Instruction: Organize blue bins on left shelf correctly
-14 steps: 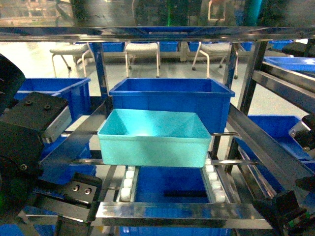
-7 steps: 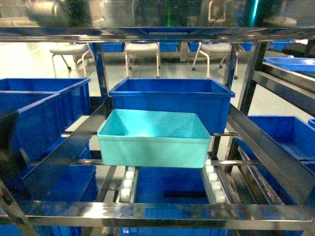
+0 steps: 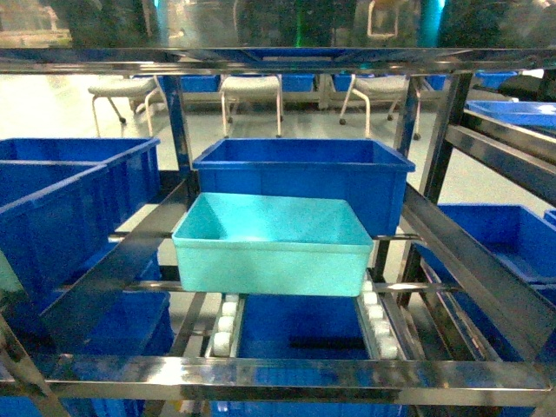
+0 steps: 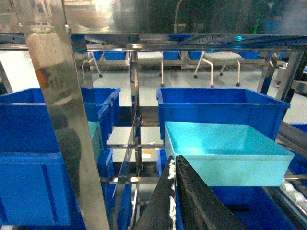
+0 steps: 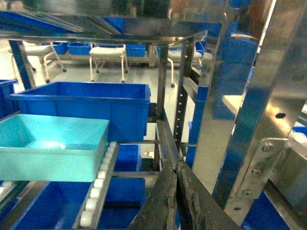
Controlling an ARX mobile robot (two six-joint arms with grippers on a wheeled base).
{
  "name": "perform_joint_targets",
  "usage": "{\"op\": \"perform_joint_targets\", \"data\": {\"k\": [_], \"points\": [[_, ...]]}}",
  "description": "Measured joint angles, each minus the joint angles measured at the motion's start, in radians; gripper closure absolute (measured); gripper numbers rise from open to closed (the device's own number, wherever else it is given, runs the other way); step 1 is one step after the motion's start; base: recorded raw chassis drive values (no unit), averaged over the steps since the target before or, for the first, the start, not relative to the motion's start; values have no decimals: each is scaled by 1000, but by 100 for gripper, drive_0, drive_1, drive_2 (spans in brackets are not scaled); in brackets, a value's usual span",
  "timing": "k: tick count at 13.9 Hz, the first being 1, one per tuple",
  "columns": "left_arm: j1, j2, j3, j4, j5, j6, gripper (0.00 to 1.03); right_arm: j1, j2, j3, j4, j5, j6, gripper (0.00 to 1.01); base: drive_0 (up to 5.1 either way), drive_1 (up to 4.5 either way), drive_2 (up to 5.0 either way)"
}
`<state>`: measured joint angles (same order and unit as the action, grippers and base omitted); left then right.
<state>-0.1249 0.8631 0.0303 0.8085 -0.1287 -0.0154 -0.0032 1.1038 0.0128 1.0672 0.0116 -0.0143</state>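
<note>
Facing the left shelf (image 3: 287, 373), I am viewing the turquoise bin (image 3: 271, 246) sitting on its roller tracks (image 3: 228, 323), long axis crosswise. My left pincer (image 4: 175, 191) and right pincer (image 5: 175, 191), both pressed together, are hanging back; the left is nearer.

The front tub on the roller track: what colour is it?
Light turquoise tub, clearest in the head view.
</note>
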Motion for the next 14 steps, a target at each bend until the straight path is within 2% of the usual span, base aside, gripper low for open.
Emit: {"op": "perform_joint_targets", "data": {"k": [2,3,4,5,8,14], "points": [[29,-118,-14,-94,29,0,101,-1,-170,-1,-136,-10,0,99,0,0,0],[99,-186,-16,-154,112,1,101,-1,-265,1,-248,-10,0,99,0,0,0],[133,-233,-17,-198,110,0,101,-1,-384,1,-371,-10,0,99,0,0,0],[127,-282,-17,-241,127,1,101,-1,-454,1,-429,-10,0,99,0,0,0],[122,-419,-17,-370,129,1,101,3,-605,1,-576,-10,0,99,0,0,0],[122,-610,-17,-552,129,1,101,3,-811,1,-773,-10,0,99,0,0,0]]}}
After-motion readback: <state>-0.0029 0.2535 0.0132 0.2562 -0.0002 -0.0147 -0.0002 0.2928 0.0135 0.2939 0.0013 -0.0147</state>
